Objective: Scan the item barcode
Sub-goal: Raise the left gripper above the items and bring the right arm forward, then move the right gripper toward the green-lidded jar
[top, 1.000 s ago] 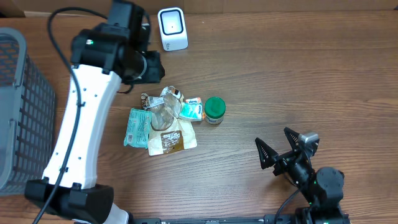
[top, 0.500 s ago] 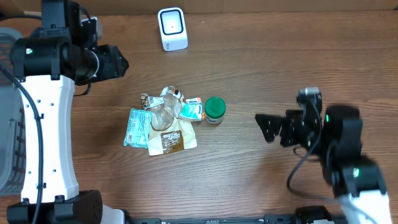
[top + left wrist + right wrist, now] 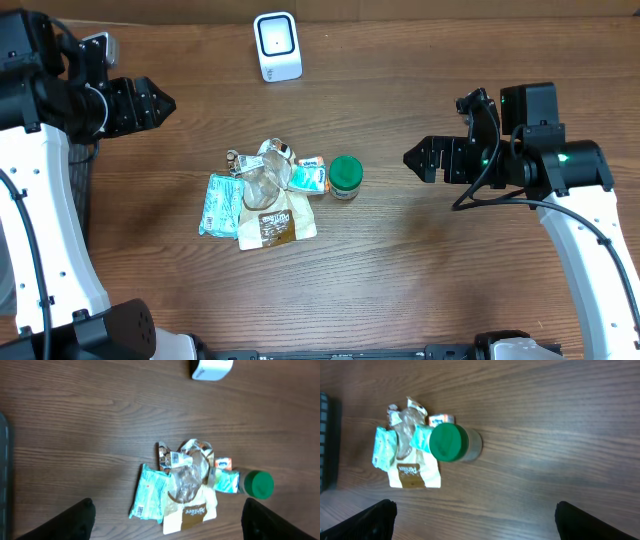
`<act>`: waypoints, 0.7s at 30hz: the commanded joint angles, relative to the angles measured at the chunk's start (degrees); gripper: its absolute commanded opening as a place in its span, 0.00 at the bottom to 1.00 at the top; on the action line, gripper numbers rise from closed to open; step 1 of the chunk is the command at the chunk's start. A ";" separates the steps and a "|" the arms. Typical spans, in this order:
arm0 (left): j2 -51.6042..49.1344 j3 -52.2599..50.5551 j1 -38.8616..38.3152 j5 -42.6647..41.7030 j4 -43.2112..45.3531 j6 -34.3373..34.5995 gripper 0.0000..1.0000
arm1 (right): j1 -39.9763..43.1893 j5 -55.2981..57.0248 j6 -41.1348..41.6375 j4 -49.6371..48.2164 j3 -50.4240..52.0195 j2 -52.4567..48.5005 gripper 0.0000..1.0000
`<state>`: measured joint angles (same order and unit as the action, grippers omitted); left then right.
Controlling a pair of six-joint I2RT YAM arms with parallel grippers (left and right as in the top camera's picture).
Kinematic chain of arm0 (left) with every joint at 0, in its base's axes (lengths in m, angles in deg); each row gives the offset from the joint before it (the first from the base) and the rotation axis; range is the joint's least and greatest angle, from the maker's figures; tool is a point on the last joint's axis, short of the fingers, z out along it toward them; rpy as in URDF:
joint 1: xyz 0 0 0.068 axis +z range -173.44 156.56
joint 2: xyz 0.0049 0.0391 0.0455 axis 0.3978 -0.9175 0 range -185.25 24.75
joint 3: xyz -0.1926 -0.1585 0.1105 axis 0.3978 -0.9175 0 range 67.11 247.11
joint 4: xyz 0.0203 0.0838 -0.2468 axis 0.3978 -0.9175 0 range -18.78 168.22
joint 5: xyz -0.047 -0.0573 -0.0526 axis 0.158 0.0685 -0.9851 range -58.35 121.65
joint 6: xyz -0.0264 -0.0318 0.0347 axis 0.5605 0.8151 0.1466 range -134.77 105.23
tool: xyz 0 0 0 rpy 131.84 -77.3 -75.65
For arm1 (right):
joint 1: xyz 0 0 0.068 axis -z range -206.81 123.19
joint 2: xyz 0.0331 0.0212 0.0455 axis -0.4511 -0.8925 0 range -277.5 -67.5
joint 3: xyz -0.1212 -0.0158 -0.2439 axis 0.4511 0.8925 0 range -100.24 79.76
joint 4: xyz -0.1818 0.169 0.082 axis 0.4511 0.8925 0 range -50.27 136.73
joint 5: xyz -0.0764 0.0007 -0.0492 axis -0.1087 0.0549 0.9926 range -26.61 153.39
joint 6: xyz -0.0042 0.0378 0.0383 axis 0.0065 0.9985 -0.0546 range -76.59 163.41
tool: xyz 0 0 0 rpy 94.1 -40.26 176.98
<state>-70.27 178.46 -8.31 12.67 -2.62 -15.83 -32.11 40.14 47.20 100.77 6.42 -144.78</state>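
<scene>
The left gripper (image 3: pixel 155 100) hangs over the far-left part of the table (image 3: pixel 400 290), its jaws spread with nothing between them. A little left of centre lies a pile of packets (image 3: pixel 262 205), with a green-lidded jar (image 3: pixel 346 175) just beside its right end, and the white scanner (image 3: pixel 277 45) stands apart at the far edge. Well to the right of the jar, the right gripper (image 3: pixel 437 132) hovers with its jaws wide and empty.
</scene>
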 commanded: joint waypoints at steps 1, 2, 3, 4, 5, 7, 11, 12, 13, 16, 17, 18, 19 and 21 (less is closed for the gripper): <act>0.85 0.31 0.00 -3.04 -0.68 -3.69 0.85 | -0.26 -3.41 0.83 -1.20 -1.79 0.59 1.00; 0.81 0.28 0.00 -2.91 -0.79 -3.67 0.89 | -0.26 -3.41 0.61 -1.49 -1.79 0.59 1.00; 0.81 0.31 0.00 -2.89 -0.79 -3.69 1.00 | -0.26 -3.30 0.61 -1.68 -1.79 0.59 1.00; 0.81 0.28 0.00 -2.89 -0.79 -3.69 0.99 | -0.26 -3.19 0.61 -1.79 -1.79 0.59 1.00; 0.79 0.28 0.00 -2.86 -0.79 -3.67 0.99 | -0.26 -3.15 0.61 -1.81 -1.79 0.59 1.00; 0.79 0.28 0.00 -2.84 -0.81 -3.67 1.00 | -0.26 -2.25 0.63 -1.73 -1.79 0.59 1.00; 0.74 0.28 -0.02 -2.91 -0.79 -3.67 1.00 | -0.26 0.94 0.63 -0.92 -1.77 0.59 0.97; 0.74 0.28 -0.11 -2.91 -0.79 -3.65 0.99 | -0.26 1.79 0.63 -0.70 -1.77 0.59 0.97; 0.74 0.28 -0.15 -2.91 -0.79 -3.65 1.00 | -0.26 2.49 0.63 -0.52 -1.77 0.59 0.96; 0.74 0.28 -0.15 -2.89 -0.79 -3.67 0.99 | -0.26 3.32 0.63 -0.66 -1.73 0.59 0.96; 0.74 0.28 -0.15 -2.89 -0.79 -3.67 0.99 | -0.26 3.30 0.63 -0.76 -1.73 0.59 0.96; 0.74 0.28 -0.15 -2.89 -0.79 -3.67 1.00 | -0.26 3.30 0.63 -0.83 -1.73 0.59 0.96; 0.74 0.28 -0.15 -2.89 -0.79 -3.67 0.99 | -0.26 3.30 0.63 -0.83 -1.73 0.59 0.96; 0.74 0.28 -0.15 -2.89 -0.79 -3.67 0.99 | -0.26 3.32 0.63 -0.74 -1.73 0.59 0.96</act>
<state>-70.27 178.46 -8.35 10.79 -3.36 -18.19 -32.11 42.57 47.72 100.33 6.39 -144.78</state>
